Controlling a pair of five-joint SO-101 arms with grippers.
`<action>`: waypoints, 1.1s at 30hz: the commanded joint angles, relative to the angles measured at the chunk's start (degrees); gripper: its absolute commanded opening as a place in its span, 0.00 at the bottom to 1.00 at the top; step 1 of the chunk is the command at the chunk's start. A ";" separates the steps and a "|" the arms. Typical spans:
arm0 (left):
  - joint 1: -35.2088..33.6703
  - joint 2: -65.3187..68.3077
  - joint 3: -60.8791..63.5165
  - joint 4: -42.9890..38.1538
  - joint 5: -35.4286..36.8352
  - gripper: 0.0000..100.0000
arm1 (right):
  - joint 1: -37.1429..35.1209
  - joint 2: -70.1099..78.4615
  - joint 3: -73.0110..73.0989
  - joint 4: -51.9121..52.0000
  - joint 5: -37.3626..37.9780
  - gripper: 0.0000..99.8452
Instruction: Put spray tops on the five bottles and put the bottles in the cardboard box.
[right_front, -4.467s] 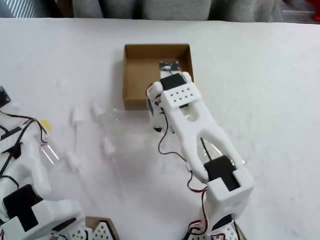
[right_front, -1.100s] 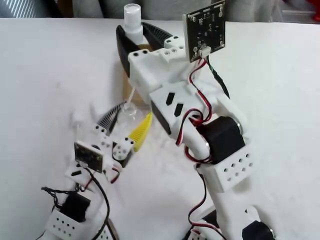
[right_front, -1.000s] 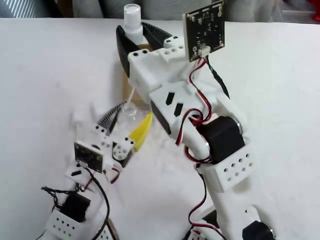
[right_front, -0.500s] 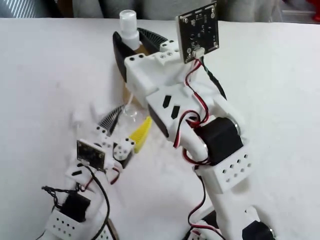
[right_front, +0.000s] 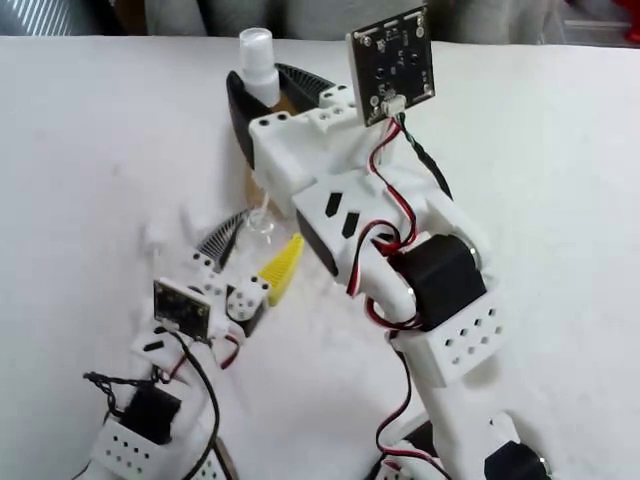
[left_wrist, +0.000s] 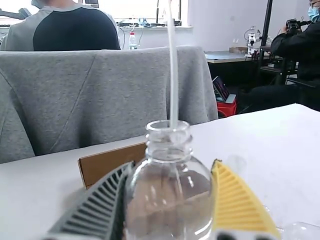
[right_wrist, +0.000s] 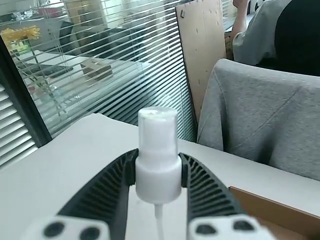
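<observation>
My left gripper (right_front: 256, 249) is shut on a clear bottle (left_wrist: 169, 195), held upright between a grey finger and a yellow finger (left_wrist: 239, 200). My right gripper (right_front: 268, 92) is raised above it, shut on a white spray top (right_wrist: 157, 156) (right_front: 256, 63). The top's thin dip tube (left_wrist: 172, 60) hangs straight down, and its end sits well down inside the bottle. The cardboard box (left_wrist: 107, 161) stands just behind the bottle, largely hidden by the right arm in the high view.
Loose white spray tops (right_front: 155, 236) and faint clear bottles lie on the white table (right_front: 90, 130) left of the grippers. The right arm's body (right_front: 420, 290) covers the table's middle. The table's right side is bare.
Over the last second the right gripper with the spray top has shifted slightly left and down, with the tube now inside the bottle. Earlier still, the right arm was over the box.
</observation>
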 joint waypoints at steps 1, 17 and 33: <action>-0.04 -0.92 -0.97 0.18 -0.53 0.11 | -0.13 -0.57 -1.76 0.04 0.70 0.02; -0.04 -0.92 -0.97 0.18 -0.53 0.11 | -0.40 -0.66 3.16 -2.51 0.79 0.02; -0.04 -0.92 -0.97 0.18 -0.53 0.11 | -1.01 -2.24 4.31 -7.96 0.88 0.02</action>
